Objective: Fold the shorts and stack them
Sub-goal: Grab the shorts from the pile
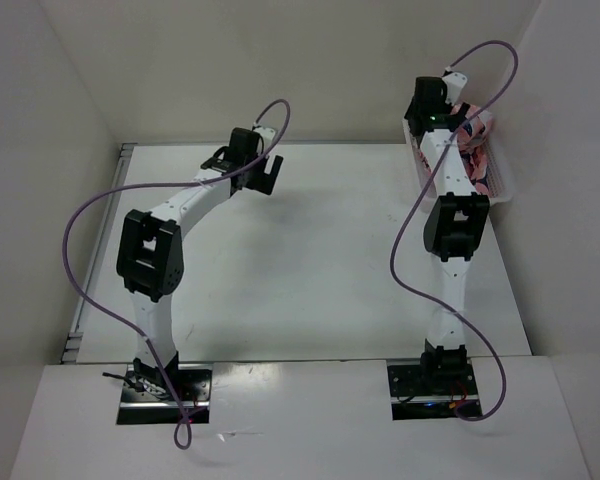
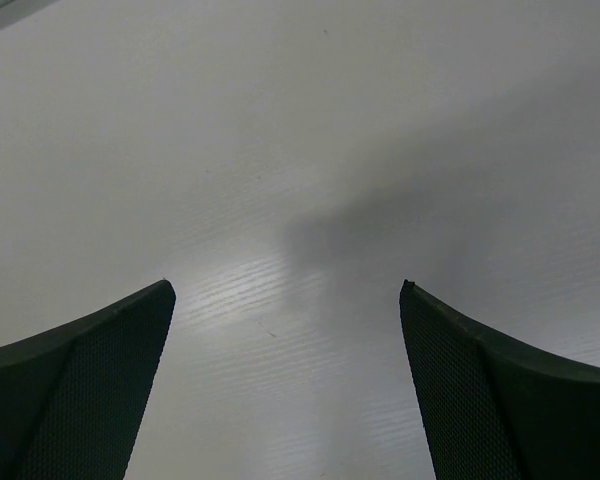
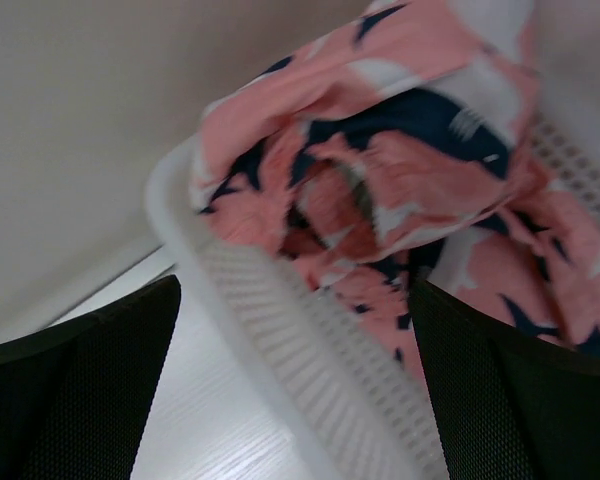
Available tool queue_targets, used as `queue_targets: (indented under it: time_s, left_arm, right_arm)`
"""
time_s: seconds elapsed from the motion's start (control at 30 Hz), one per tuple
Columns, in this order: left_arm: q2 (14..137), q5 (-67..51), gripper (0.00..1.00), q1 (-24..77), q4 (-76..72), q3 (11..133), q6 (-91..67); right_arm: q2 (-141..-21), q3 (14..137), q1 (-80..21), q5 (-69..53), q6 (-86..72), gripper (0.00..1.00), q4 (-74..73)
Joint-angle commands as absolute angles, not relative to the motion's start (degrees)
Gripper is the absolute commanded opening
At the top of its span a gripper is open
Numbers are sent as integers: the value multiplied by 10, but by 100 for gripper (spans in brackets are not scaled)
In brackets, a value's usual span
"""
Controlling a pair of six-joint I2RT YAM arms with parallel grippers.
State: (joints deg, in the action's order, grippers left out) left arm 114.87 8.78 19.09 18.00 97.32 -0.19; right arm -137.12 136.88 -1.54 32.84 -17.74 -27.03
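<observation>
The shorts (image 3: 380, 150), coral-pink with navy and white shark shapes, lie bunched in a white mesh basket (image 3: 280, 330). From above, the shorts (image 1: 477, 140) show at the back right, partly hidden by the right arm. My right gripper (image 3: 292, 290) hangs open just over the basket's left rim, with nothing between its fingers; in the top view the right gripper (image 1: 432, 100) sits at the basket's far end. My left gripper (image 1: 264, 180) is open above bare table at the back centre-left. In its wrist view the left gripper (image 2: 287, 290) has only the white tabletop between its fingers.
The basket (image 1: 500, 185) stands along the table's right edge against the back wall. White walls close the table at the back and on both sides. Purple cables loop off each arm. A metal strip (image 1: 98, 250) runs along the left edge.
</observation>
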Motion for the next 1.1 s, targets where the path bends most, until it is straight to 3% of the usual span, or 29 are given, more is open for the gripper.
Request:
queue_targets:
  time_s: [0.0, 0.13, 0.47, 0.57, 0.6, 0.67, 0.7, 0.73, 0.83, 1.07]
  left_arm:
    - [1120, 142, 100, 194, 154, 962, 0]
    - [1120, 130, 100, 194, 168, 969, 0]
    - [1121, 125, 100, 194, 174, 990, 0]
    - [1121, 125, 100, 200, 179, 995, 0]
    - [1121, 125, 100, 200, 179, 1000, 0]
    - [1121, 125, 100, 200, 179, 1000, 0]
    - [1121, 125, 100, 200, 179, 1000, 0]
    - [1121, 130, 100, 200, 179, 1000, 0]
    - [1121, 130, 100, 200, 179, 1000, 0]
    - [1110, 120, 100, 200, 185, 1011, 0]
  right_arm:
    - [-1392, 1387, 8, 414, -177, 100, -233]
    - [-1421, 1387, 28, 432, -147, 100, -205]
    - [-1478, 1419, 50, 341, -95, 99, -187]
    - [-1491, 1433, 50, 306, -75, 73, -187]
    - [-1491, 1433, 50, 297, -75, 51, -187]
    - [-1496, 1439, 55, 292, -69, 32, -187]
    - [-1496, 1439, 55, 286, -63, 17, -195]
    - [-1489, 1439, 55, 286, -63, 10, -195]
    - [-1468, 1452, 55, 244, -69, 0, -223]
    - [-1381, 1425, 44, 199, -124, 0, -265]
